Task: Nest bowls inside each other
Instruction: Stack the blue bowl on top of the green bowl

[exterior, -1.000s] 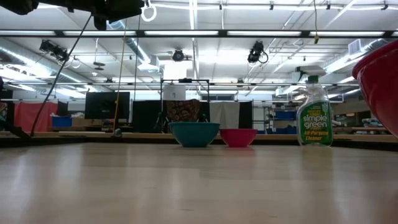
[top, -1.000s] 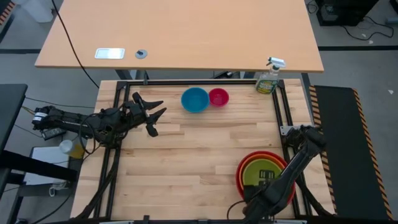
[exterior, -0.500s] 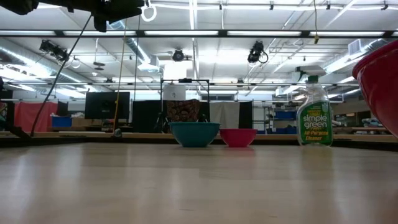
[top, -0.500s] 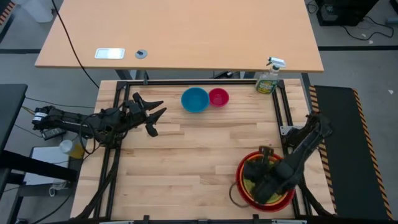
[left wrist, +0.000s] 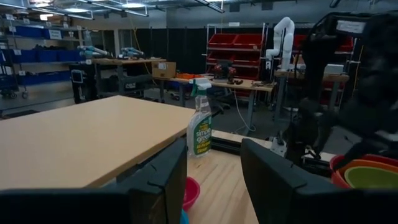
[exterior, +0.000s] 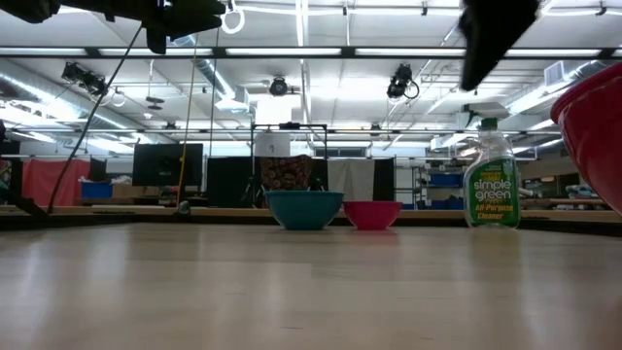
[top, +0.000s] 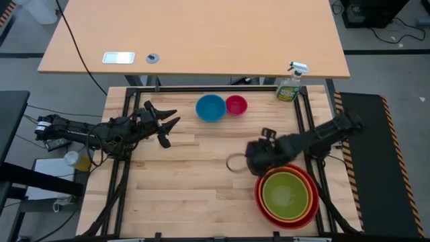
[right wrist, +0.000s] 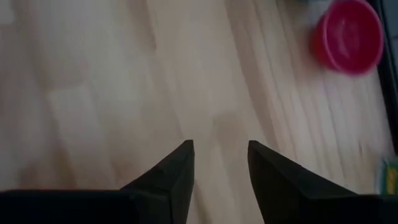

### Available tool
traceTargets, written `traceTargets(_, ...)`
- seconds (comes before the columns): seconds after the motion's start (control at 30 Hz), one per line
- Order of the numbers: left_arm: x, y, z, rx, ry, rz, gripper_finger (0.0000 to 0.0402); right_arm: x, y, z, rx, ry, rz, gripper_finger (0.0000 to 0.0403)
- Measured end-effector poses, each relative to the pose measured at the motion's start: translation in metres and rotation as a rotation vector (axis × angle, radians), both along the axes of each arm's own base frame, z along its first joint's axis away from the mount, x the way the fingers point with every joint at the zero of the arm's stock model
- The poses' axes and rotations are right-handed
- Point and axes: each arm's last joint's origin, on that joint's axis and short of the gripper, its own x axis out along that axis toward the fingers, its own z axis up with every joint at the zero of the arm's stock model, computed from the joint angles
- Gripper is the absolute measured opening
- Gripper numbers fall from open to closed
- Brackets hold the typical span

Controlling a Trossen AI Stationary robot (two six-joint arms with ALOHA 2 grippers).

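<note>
Three bowls sit nested at the near right: lime green (top: 285, 190) inside orange (top: 306, 202) inside red (top: 261, 205), which rests on the table. A blue bowl (top: 210, 107) and a pink bowl (top: 236, 105) stand side by side near the far edge. My right gripper (top: 250, 160) hangs open above bare wood just beyond the stack's far left rim, pointing steeply down, with nothing between its fingers (right wrist: 221, 146). My left gripper (top: 173, 117) waits open at the far left, level, well above the table and left of the blue bowl.
A green spray bottle (top: 290, 84) stands at the far right corner, right of the pink bowl. Bare wood (top: 195, 175) lies between the two bowl groups. A black frame (top: 301, 114) edges the table. A larger tabletop (top: 201, 40) lies beyond the far edge.
My right gripper has swung from the near right corner over the nested bowls toward the far edge and the table's middle, turning as it went. It now hangs past the stack's far left rim, still open. The bowls have not moved.
</note>
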Motion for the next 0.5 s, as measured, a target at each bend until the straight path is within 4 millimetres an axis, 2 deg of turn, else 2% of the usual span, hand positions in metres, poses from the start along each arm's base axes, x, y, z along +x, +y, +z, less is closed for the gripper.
traceTargets(0.27,0.0,0.0,-0.002,0.004,0.027,0.0,0.0153,0.059,-0.059,-0.032,-0.028,-0.096,0.136,0.0157)
traceTargets(0.5,0.001,0.0,-0.019,0.1,0.248,0.002,0.0153,0.111,-0.105,-0.065,-0.121,-0.177,0.276,0.0166)
